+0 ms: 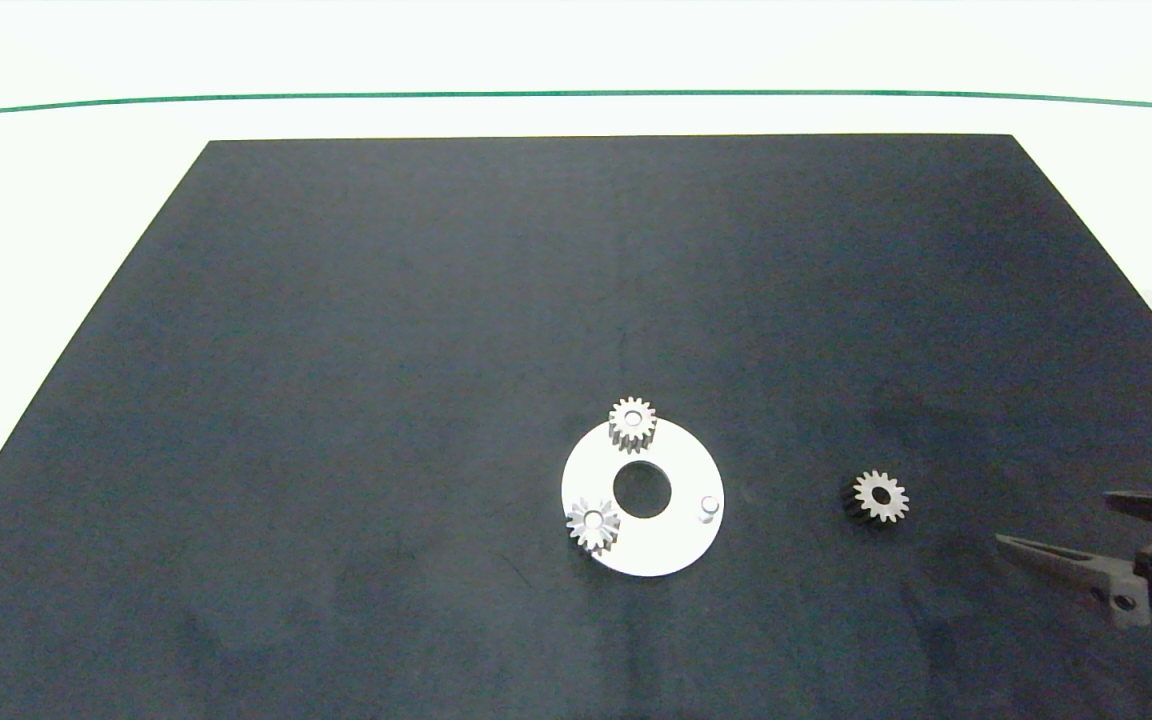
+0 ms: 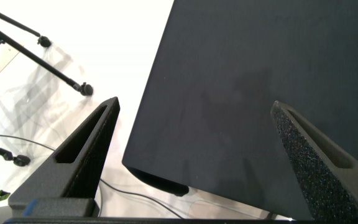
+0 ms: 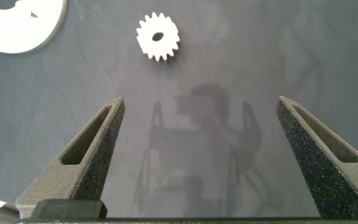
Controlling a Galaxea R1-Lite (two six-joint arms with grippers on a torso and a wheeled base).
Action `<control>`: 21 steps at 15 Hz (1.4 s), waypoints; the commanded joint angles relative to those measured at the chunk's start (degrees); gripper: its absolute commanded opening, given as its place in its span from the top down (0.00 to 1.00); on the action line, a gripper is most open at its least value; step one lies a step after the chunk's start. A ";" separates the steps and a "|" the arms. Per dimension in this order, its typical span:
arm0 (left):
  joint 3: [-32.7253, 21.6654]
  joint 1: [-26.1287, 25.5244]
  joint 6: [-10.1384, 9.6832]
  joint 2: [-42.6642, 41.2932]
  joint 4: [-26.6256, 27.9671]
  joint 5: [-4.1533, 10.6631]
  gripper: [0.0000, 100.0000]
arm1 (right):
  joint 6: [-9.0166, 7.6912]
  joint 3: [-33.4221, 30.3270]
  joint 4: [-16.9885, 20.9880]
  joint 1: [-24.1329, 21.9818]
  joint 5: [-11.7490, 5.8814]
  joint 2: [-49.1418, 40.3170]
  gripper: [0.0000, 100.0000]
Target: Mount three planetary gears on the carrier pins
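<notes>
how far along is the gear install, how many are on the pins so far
Two of three are done: one gear sits on the far pin and another on the near-left pin of the white disc. Nothing is in hand; the right gripper is open, apart from the third gear lying on the black mat. Left: seat it on the bare pin. The left gripper is open off the mat's edge.

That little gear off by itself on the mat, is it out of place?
Yes: two planetary gears sit on pins of the white disc, while the third gear lies loose on the mat, leaving one carrier pin bare.
</notes>
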 commanded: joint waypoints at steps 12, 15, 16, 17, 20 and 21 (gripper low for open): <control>0.04 0.35 -0.32 -0.24 0.20 0.09 0.00 | -0.03 -5.52 -5.03 5.17 -2.09 19.70 0.00; 0.13 1.05 -0.67 -0.41 0.20 0.09 0.00 | 0.05 -6.84 -5.12 6.13 -2.09 22.51 0.00; 0.04 1.05 -0.67 -0.50 0.20 0.09 0.00 | 0.05 -7.63 -5.12 6.48 -2.01 23.21 0.00; -0.14 1.05 -0.67 -0.68 0.20 0.09 0.00 | 0.05 -8.33 -5.03 6.66 -2.09 23.83 0.00; -0.14 1.14 -0.67 -0.94 0.20 0.09 0.00 | -0.03 -10.09 -4.95 7.01 -2.89 25.85 0.00; -0.14 1.14 -0.67 -0.94 0.20 0.09 0.00 | -0.03 -10.53 -4.86 7.28 -2.97 26.20 0.00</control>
